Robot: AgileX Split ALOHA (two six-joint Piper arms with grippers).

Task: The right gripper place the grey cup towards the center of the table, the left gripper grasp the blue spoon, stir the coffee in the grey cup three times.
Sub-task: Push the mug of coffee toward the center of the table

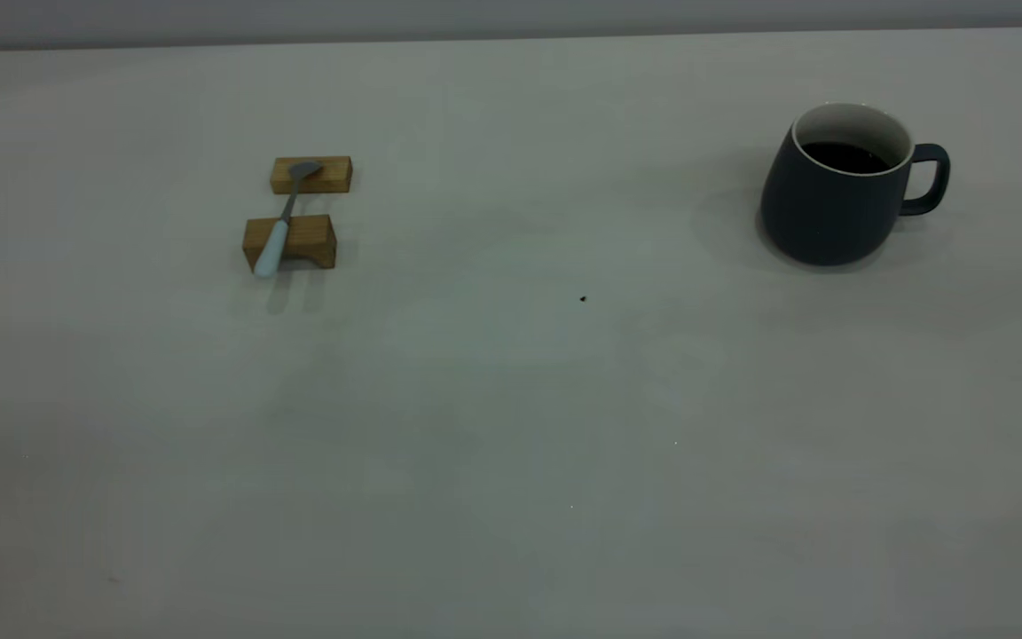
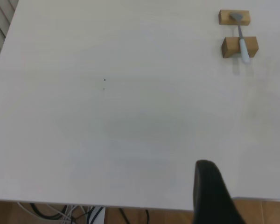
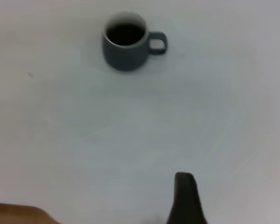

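The grey cup (image 1: 835,200) stands upright at the far right of the table (image 1: 511,426), handle to the right, with dark coffee (image 1: 844,158) inside. At the far left the blue spoon (image 1: 280,226) lies across two wooden blocks (image 1: 298,241), bowl on the farther one. Neither gripper shows in the exterior view. In the left wrist view my left gripper (image 2: 247,193) hangs open over the table's near edge, well away from the spoon (image 2: 241,39). The right wrist view shows one finger of my right gripper (image 3: 235,193), open, and far from the cup (image 3: 126,49).
A tiny dark speck (image 1: 583,299) marks the table near its middle. The table's edge (image 2: 130,204) runs under the left gripper, with cables (image 2: 60,212) and a wooden floor beyond it. The back edge of the table lies just behind the cup and blocks.
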